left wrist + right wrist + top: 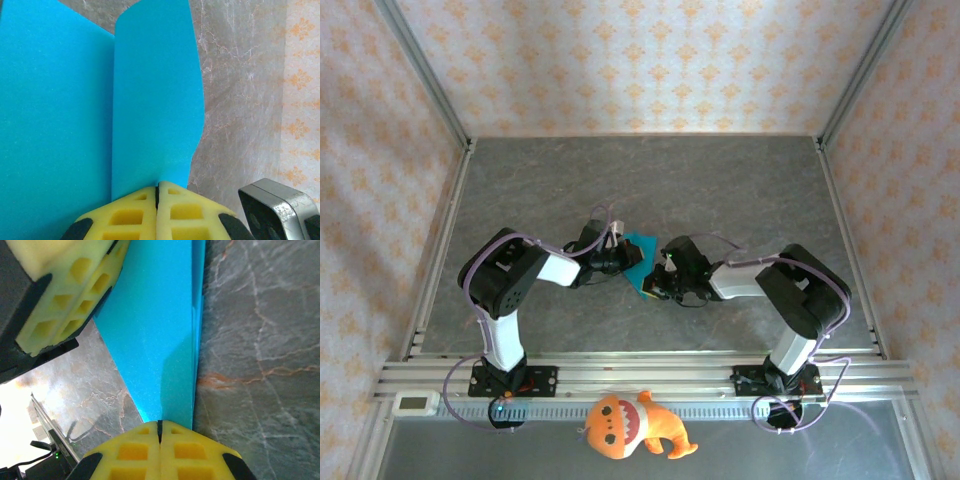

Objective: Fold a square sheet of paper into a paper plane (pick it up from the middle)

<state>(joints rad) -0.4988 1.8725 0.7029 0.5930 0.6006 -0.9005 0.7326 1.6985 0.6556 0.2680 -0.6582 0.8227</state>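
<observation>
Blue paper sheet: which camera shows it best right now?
Left wrist: the blue paper sheet is largest there, with its curled-over flap clear. Right wrist shows the blue paper sheet as a narrower folded strip; top external, a small cyan patch.

Open table [740, 190] all round; left pincer [157, 189], right pincer [160, 424] crowded at paper [642, 248]

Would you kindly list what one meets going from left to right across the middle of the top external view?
left arm → left gripper → blue paper → right gripper → right arm
</observation>
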